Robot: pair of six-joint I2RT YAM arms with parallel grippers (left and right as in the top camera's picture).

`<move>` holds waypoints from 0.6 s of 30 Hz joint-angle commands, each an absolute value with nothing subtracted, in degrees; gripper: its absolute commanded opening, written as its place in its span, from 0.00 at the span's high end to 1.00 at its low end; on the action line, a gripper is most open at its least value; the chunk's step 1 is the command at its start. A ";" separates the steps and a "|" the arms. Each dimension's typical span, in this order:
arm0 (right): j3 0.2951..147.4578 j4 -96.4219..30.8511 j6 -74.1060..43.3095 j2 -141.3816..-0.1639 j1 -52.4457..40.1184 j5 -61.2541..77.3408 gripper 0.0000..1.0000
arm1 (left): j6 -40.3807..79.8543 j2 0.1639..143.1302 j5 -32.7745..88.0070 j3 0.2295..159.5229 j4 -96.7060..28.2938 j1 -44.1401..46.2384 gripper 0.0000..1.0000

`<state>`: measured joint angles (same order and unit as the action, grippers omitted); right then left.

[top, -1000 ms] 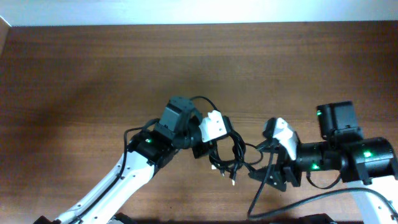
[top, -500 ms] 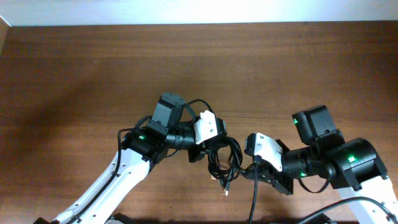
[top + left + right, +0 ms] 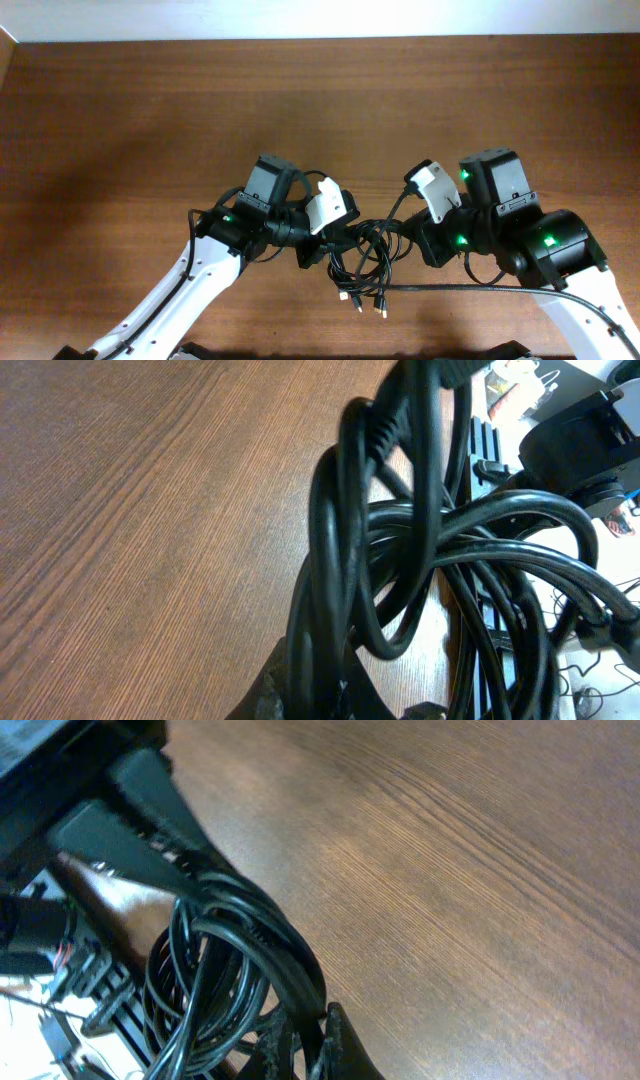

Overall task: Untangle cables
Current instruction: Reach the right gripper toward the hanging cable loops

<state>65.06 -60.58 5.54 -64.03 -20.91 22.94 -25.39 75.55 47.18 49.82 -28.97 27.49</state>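
A tangled bundle of thin black cables (image 3: 365,250) hangs between my two grippers just above the wooden table (image 3: 150,120). Small plug ends (image 3: 350,297) dangle below the bundle. At the bundle's left side, my left gripper (image 3: 316,248) is shut on the cables. From the right, my right gripper (image 3: 424,243) is shut on a strand of them. In the left wrist view the looped cables (image 3: 420,550) fill the right half of the frame, rising from the left gripper (image 3: 330,698). The right wrist view shows the cables (image 3: 240,950) pinched in the right gripper (image 3: 312,1042).
The right arm's thicker black wire (image 3: 480,290) runs from the bundle out to the right. A pale wall (image 3: 320,18) borders the far edge. Bare wood (image 3: 120,150) spreads left of and behind the arms.
My right gripper has moved down and forward to the bundle and gone from open to shut on the cables. The left arm shifted slightly left, still holding them.
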 commanded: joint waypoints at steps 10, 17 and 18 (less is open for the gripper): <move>65.91 -56.86 -7.62 -64.34 -20.23 8.29 0.84 | -9.65 75.00 53.19 50.46 -28.18 27.97 1.00; 65.91 -57.10 -8.05 -64.34 -20.25 7.29 0.78 | -9.69 75.00 53.71 50.46 -28.18 27.94 1.00; 65.91 -58.48 -8.05 -64.31 -20.23 7.27 0.76 | -9.69 75.00 52.88 50.46 -28.16 27.94 1.00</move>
